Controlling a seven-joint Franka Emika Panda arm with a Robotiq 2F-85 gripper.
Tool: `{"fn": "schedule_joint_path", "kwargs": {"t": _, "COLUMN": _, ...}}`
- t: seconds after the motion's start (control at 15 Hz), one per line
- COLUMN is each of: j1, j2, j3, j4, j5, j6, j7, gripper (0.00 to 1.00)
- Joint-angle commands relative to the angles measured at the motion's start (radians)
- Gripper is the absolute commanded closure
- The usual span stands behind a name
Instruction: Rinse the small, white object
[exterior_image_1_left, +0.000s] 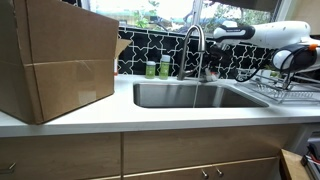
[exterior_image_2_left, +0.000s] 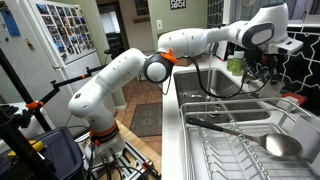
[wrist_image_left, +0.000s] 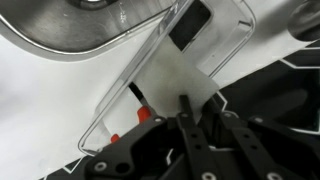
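My gripper (exterior_image_1_left: 209, 66) (exterior_image_2_left: 256, 72) hangs from the white arm at the back of the counter, just right of the chrome faucet (exterior_image_1_left: 192, 45), and it also shows in an exterior view. In the wrist view the two dark fingers (wrist_image_left: 203, 100) stand close together over a clear plastic container (wrist_image_left: 150, 75). A white object shows between them. The small, white object shows in the wrist view. Two green bottles (exterior_image_1_left: 158, 68) stand behind the steel sink (exterior_image_1_left: 190, 96).
A large cardboard box (exterior_image_1_left: 55, 60) stands on the counter beside the sink. A wire dish rack (exterior_image_1_left: 285, 90) with utensils (exterior_image_2_left: 250, 140) sits on the sink's other side. A black-and-white tiled wall (exterior_image_1_left: 240, 58) runs behind the counter.
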Motion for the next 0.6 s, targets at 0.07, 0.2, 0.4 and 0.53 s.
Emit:
{"fn": "schedule_joint_path", "kwargs": {"t": 0.07, "j1": -0.035, "j2": 0.05, "j3": 0.033, "j4": 0.111, "j5": -0.001, "j6": -0.059, "j7": 0.028, "gripper": 1.0}}
{"fn": "schedule_joint_path", "kwargs": {"t": 0.2, "j1": -0.038, "j2": 0.045, "j3": 0.039, "j4": 0.13, "j5": -0.004, "j6": -0.067, "j7": 0.028, "gripper": 0.99}}
{"fn": "schedule_joint_path", "kwargs": {"t": 0.4, "j1": -0.03, "j2": -0.039, "j3": 0.059, "j4": 0.044, "j5": 0.0, "j6": -0.046, "j7": 0.015, "gripper": 0.98}}
{"fn": "schedule_joint_path", "kwargs": {"t": 0.53, "j1": -0.023, "j2": -0.061, "j3": 0.064, "j4": 0.05, "j5": -0.005, "j6": -0.055, "j7": 0.021, "gripper": 0.98}}
